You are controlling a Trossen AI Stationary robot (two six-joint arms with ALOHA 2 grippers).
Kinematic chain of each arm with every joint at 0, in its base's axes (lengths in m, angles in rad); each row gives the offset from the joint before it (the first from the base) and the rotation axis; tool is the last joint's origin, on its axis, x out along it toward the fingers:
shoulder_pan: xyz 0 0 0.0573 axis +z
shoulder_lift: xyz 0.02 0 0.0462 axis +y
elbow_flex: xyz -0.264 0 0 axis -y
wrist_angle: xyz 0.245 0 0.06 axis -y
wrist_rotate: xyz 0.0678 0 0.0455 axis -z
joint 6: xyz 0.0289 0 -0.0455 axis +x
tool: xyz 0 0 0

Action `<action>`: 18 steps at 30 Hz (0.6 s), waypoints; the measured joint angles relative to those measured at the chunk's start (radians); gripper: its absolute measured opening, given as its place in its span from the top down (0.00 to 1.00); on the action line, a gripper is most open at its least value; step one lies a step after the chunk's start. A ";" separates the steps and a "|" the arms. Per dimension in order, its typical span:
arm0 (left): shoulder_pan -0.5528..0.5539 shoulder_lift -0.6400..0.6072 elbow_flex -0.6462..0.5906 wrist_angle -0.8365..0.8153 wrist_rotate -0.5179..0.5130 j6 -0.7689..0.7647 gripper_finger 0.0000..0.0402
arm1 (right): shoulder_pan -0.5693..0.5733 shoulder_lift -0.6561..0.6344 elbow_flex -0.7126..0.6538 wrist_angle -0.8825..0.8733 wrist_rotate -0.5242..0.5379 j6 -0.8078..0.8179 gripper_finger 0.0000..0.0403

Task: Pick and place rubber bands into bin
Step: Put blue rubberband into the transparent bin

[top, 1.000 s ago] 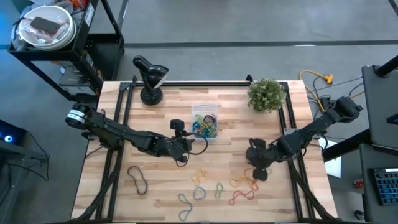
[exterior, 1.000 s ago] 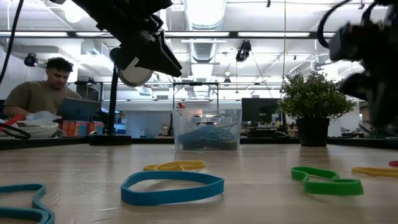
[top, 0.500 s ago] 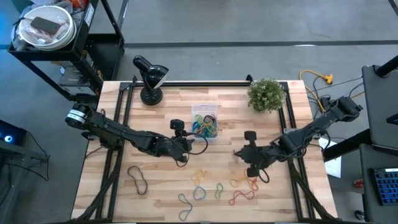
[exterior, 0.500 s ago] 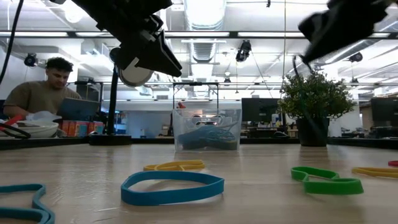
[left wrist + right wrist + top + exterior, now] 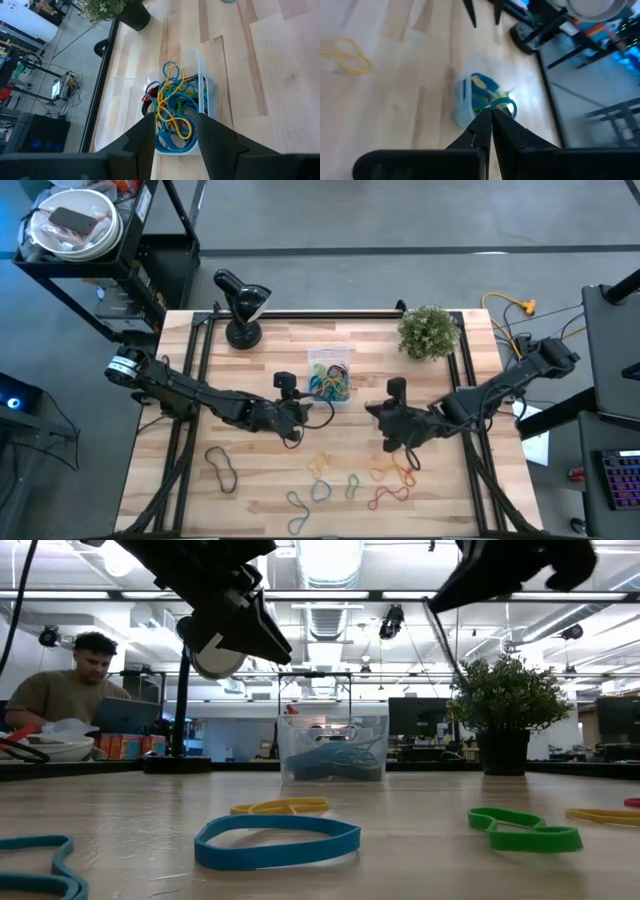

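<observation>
The right gripper (image 5: 378, 416) hangs above the table with its fingers pressed together, and whether a band is pinched between them cannot be told; from it the bin (image 5: 330, 375) lies toward ten o'clock, near but not touching. In the right wrist view the closed fingertips (image 5: 489, 116) point at that clear tub, which shows blurred with blue and yellow loops inside. The left gripper (image 5: 303, 412) waits just off the bin's seven o'clock corner, fingers apart — nothing between them in the left wrist view, where they frame the tangle of rubber bands in the bin (image 5: 173, 112). Outward from the right gripper, toward six and seven o'clock, loose rubber bands on the table (image 5: 392, 474) lie scattered — yellow, red, green and blue loops along the near edge, with a black band (image 5: 222, 468) well apart near the table's seven o'clock corner. A potted plant (image 5: 429, 331) stands at one o'clock, a black desk lamp (image 5: 241, 307) at eleven. In the low view a person (image 5: 70, 686) sits beyond the table.
</observation>
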 joint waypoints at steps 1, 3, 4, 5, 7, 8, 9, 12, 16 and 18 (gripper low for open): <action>0.000 0.000 0.000 -0.006 0.000 0.000 0.69 | -0.006 0.010 0.010 0.007 0.003 -0.021 0.98; 0.000 0.000 0.000 -0.032 -0.001 -0.005 0.69 | -0.018 0.029 0.032 0.018 0.020 -0.053 0.98; 0.000 0.000 0.000 -0.043 -0.003 -0.015 0.69 | -0.025 0.040 0.042 0.014 0.027 -0.069 0.98; 0.000 0.000 0.000 -0.055 -0.003 -0.026 0.69 | -0.030 0.052 0.054 0.015 0.034 -0.085 0.98; 0.000 -0.001 0.000 -0.089 -0.003 -0.050 0.69 | -0.044 0.075 0.076 0.021 0.045 -0.115 0.98; -0.001 -0.002 0.000 -0.101 -0.003 -0.065 0.69 | -0.052 0.086 0.086 0.018 0.047 -0.132 0.98; -0.002 -0.004 0.000 -0.120 -0.003 -0.084 0.69 | -0.059 0.098 0.098 0.023 0.047 -0.149 0.98; -0.011 -0.019 0.001 -0.172 -0.001 -0.150 0.69 | -0.084 0.128 0.123 0.039 0.047 -0.203 0.98; -0.036 -0.041 0.000 -0.230 0.003 -0.243 0.69 | -0.121 0.158 0.151 0.066 0.047 -0.262 0.98; -0.054 -0.051 0.000 -0.263 0.010 -0.303 0.69 | -0.137 0.169 0.171 0.072 0.046 -0.284 0.98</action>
